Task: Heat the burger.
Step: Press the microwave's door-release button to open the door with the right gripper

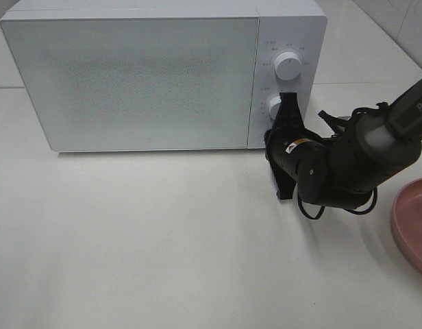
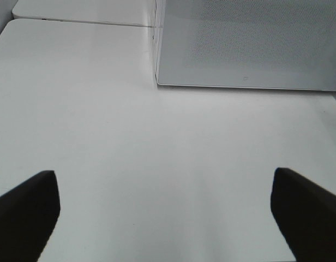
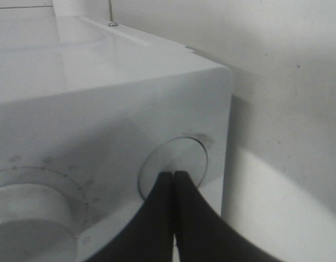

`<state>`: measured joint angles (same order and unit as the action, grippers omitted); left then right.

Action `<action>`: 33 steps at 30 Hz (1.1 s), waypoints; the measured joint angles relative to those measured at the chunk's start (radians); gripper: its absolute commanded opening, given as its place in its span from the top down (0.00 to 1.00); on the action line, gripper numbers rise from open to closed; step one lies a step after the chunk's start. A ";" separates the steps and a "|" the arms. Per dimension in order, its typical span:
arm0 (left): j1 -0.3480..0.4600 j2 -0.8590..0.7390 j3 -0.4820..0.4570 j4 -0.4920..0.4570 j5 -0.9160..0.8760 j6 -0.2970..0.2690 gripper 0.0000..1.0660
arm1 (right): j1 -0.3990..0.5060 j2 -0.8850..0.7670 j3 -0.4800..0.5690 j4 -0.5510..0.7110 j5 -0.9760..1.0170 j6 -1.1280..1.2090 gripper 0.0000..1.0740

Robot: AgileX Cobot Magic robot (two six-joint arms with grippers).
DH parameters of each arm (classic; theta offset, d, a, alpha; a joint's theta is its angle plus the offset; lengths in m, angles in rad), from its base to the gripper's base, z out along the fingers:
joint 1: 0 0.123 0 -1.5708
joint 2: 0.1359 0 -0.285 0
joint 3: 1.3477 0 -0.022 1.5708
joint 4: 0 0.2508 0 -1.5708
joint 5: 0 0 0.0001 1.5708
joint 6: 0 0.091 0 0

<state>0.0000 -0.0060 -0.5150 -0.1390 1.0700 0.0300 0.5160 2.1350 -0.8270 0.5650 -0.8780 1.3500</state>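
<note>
White tabletop (image 1: 163, 240) holds closed microwave (image 1: 142, 75) and pink plate (image 1: 413, 219).

Setting: a mock kitchen on a robot test bench. Indicators: a white microwave (image 1: 129, 75) on a plain white table (image 1: 163, 260), a pink plate (image 1: 413, 219), a black arm (image 1: 358, 161).

Microwave (image 1: 142, 75) at the back of the table (image 1: 163, 240). On its right panel, upper knob (image 1: 288, 65) above lower knob (image 1: 272, 107), right hand (image 1: 290, 101) tips against the lower. Plate (image 1: 413, 219) at the table's right edge.
</note>
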 measured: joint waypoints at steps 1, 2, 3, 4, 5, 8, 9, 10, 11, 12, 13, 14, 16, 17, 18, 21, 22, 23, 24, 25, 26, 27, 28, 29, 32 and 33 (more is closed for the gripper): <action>0.000 0.000 0.000 0.000 0.000 0.000 0.08 | 0.000 0.000 0.000 0.000 0.000 0.000 1.00; 0.000 0.000 0.000 0.000 0.000 0.000 0.08 | 0.000 0.011 -0.008 0.000 0.002 0.000 1.00; 0.000 0.000 0.000 0.000 0.000 0.000 0.08 | -0.006 0.018 -0.014 0.000 0.001 0.000 1.00; 0.000 0.000 0.000 0.000 0.000 0.000 0.08 | -0.006 0.018 -0.014 0.000 0.001 0.000 1.00; 0.000 0.000 0.000 0.000 0.000 0.000 0.08 | -0.007 0.018 -0.014 0.000 0.001 0.000 1.00; 0.000 0.000 0.000 0.000 0.000 0.000 0.08 | -0.007 0.020 -0.014 0.001 -0.009 -0.001 1.00; 0.000 0.000 0.000 0.000 0.000 0.000 0.08 | -0.007 0.022 -0.014 0.001 -0.017 -0.001 1.00; 0.000 0.000 0.000 0.000 0.000 0.000 0.08 | -0.007 0.022 -0.014 0.001 -0.017 -0.001 1.00; 0.000 0.000 0.000 0.000 0.000 0.000 0.08 | -0.007 0.023 -0.014 0.001 -0.018 -0.001 1.00; 0.000 0.000 0.000 0.000 0.000 0.000 0.08 | -0.007 0.023 -0.014 0.001 -0.021 -0.001 1.00; 0.000 0.000 0.000 0.000 0.000 0.000 0.08 | -0.007 0.023 -0.014 0.001 -0.021 -0.001 1.00; 0.000 0.000 0.000 0.000 0.000 0.000 0.08 | -0.007 0.023 -0.014 0.001 -0.025 -0.001 1.00; 0.000 0.000 0.000 0.000 0.000 0.000 0.08 | -0.007 0.026 -0.012 0.001 -0.037 -0.001 1.00; 0.000 0.000 0.000 0.000 0.000 0.000 0.08 | -0.007 0.027 -0.010 0.001 -0.046 -0.001 1.00; 0.000 0.000 0.000 0.000 0.000 0.000 0.08 | -0.007 0.027 -0.010 0.001 -0.046 -0.001 1.00; 0.000 0.000 0.000 0.000 0.000 0.000 0.08 | -0.007 0.027 -0.010 0.005 -0.048 -0.001 1.00; 0.000 0.000 0.000 0.000 0.000 0.000 0.08 | -0.007 0.027 -0.010 0.005 -0.054 -0.001 1.00; 0.000 0.000 0.000 0.000 0.000 0.000 0.08 | -0.007 0.027 -0.010 0.006 -0.056 -0.001 1.00; 0.000 0.000 0.000 0.000 0.000 0.000 0.08 | -0.007 0.027 -0.010 0.006 -0.056 -0.001 1.00; 0.000 0.000 0.000 0.000 0.000 0.000 0.08 | -0.007 0.027 -0.010 0.008 -0.061 -0.001 1.00; 0.000 0.000 0.000 0.000 0.000 0.000 0.08 | -0.007 0.027 -0.013 0.010 -0.061 -0.002 1.00; 0.000 0.000 0.000 0.000 0.000 0.000 0.08 | -0.007 0.027 -0.013 0.010 -0.061 -0.002 1.00; 0.000 0.000 0.000 0.000 0.000 0.000 0.08 | -0.004 0.028 -0.018 0.018 -0.056 -0.009 1.00; 0.000 0.000 0.000 0.000 0.000 0.000 0.08 | -0.002 0.029 -0.024 0.028 -0.054 -0.014 1.00; 0.000 0.000 0.000 0.000 0.000 0.000 0.08 | 0.001 0.029 -0.031 0.046 -0.045 -0.028 1.00; 0.000 0.000 0.000 0.000 0.000 0.000 0.08 | 0.002 0.030 -0.036 0.053 -0.042 -0.030 1.00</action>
<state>0.0000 -0.0060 -0.5150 -0.1390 1.0700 0.0300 0.5180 2.1650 -0.8630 0.6180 -0.9200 1.3200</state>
